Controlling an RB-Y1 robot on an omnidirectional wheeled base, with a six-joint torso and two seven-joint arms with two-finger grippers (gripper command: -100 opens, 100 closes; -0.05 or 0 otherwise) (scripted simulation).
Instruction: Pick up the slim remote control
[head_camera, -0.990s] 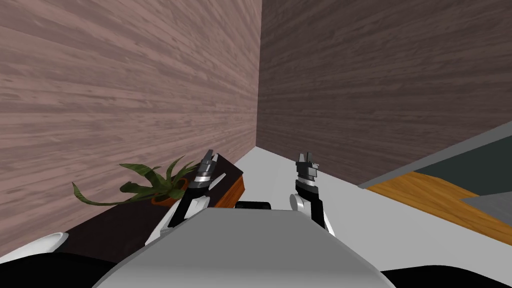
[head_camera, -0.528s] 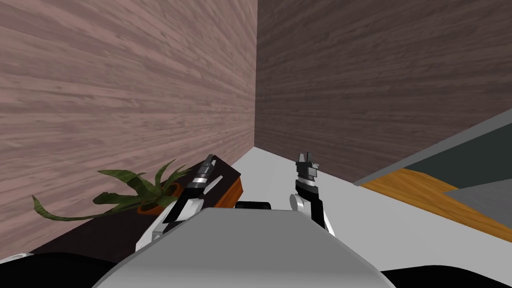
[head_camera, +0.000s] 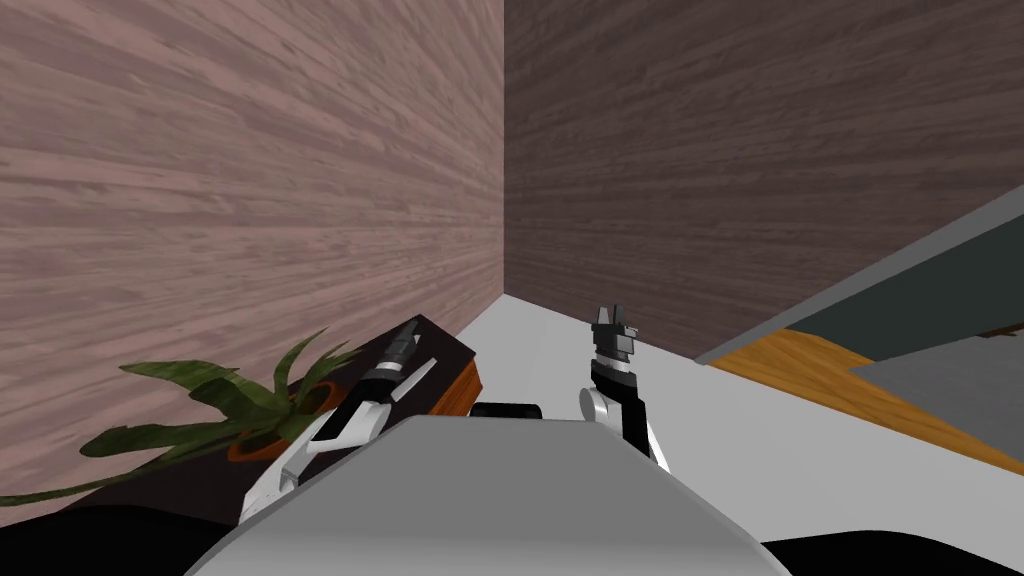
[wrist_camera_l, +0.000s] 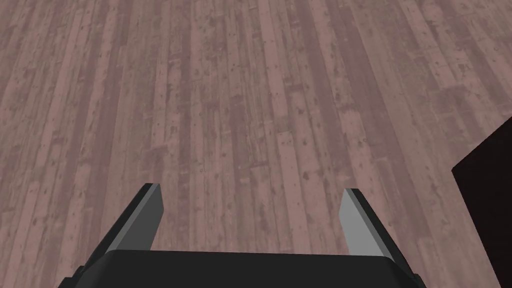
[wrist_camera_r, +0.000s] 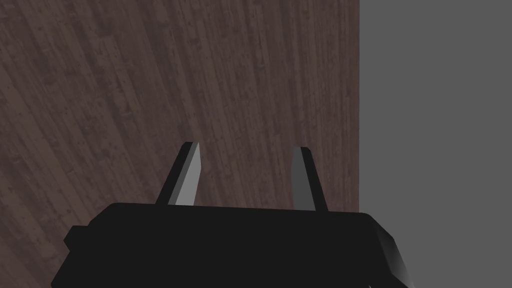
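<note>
Leftward and down is where the potted plant (head_camera: 250, 410) has slid on the dark tabletop (head_camera: 450, 355) in the head view. That is the plant's own movement, not my turning. Meanwhile the left arm has reached lower and further out over the tabletop.

The slim remote control (head_camera: 420, 376) looks to be the pale sliver lying on the dark top, just beside the left pincer (head_camera: 405, 340), between the plant and the tabletop's orange-brown end. I judge this to be the approach step, with nothing grasped yet.

In its wrist view the left pincer (wrist_camera_l: 252, 192) is spread wide and empty, aimed at the wood-plank wall (wrist_camera_l: 250, 90) with only a dark corner at one side. The next move therefore calls for tipping the hand down until the remote sits between the fingers, then lowering.

The right pincer (head_camera: 607, 315) is held up over the pale floor (head_camera: 560, 330), its fingers parted more narrowly on nothing. The remote's ends, buttons and exact lie are too small to read — the arm crowds it.
</note>
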